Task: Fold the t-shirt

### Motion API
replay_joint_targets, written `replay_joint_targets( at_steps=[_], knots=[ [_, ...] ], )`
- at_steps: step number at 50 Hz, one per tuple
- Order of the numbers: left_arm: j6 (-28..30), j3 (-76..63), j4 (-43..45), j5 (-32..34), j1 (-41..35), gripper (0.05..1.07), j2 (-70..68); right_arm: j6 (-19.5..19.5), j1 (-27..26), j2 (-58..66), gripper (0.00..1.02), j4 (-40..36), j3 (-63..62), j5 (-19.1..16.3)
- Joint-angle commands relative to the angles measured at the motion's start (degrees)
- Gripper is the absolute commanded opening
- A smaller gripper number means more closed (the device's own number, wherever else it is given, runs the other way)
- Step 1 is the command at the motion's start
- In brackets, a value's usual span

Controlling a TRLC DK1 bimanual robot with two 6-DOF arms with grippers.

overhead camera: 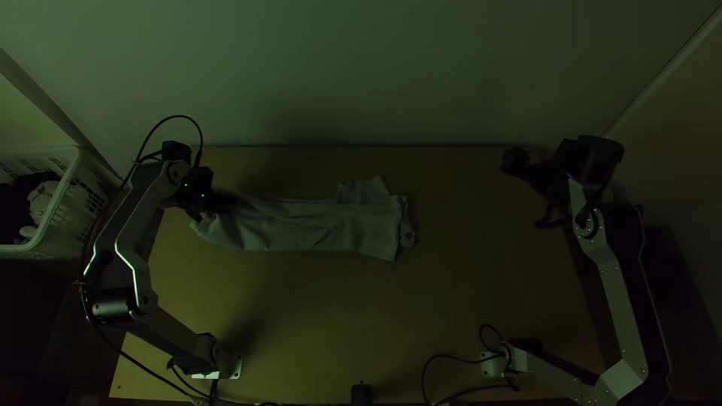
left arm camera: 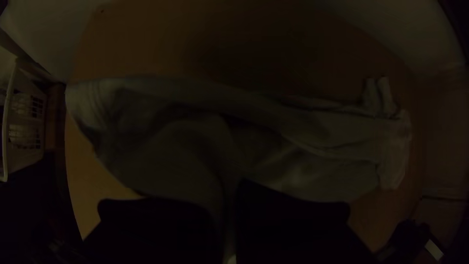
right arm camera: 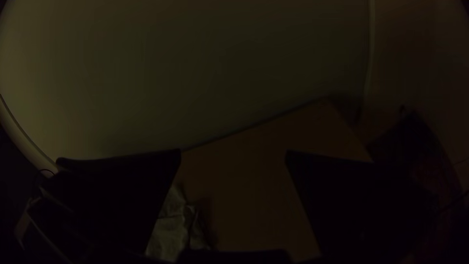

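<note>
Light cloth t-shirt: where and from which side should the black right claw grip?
Likely the bunched right end of the t-shirt, from the right: folds gather there, toward the open right claw; the left claw pinches near the left end.

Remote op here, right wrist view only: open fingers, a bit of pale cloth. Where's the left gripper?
Observer: Left gripper is at the far-left end of the t-shirt in the top view, its fingers closed on the fabric.

Operator: How's the rest of the shirt lying? I only get one end.

Observer: As a long, wrinkled strip running left to right across the table.
</note>
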Motion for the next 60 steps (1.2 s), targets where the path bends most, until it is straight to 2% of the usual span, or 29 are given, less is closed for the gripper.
replay_joint_targets(
  at_steps=[1,19,25,33,60],
  knots=[
    [-1.65,6.02,-3.54,-1.99,-4.07,0.08,-2.47,1.21,0.41,-0.61,0.98,0.67,-1.02,-0.3],
    [-7.63,19.47,-11.8,-5.07,-16.99,0.08,-0.27,0.95,0.32,-0.88,0.98,0.67,-1.19,-0.21],
    [-10.62,22.72,-12.33,-9.64,-22.36,0.08,0.61,0.86,0.32,-0.88,0.98,0.76,-1.28,-0.12],
    [-13.34,29.23,-14.71,-10.87,-28.07,0.08,4.65,0.95,0.41,-0.97,0.98,1.37,-1.63,-0.12],
    [-22.48,44.34,-15.58,-12.72,-42.57,0.08,18.54,1.21,0.24,-2.2,0.98,2.08,-3.92,-0.03]
  ],
)
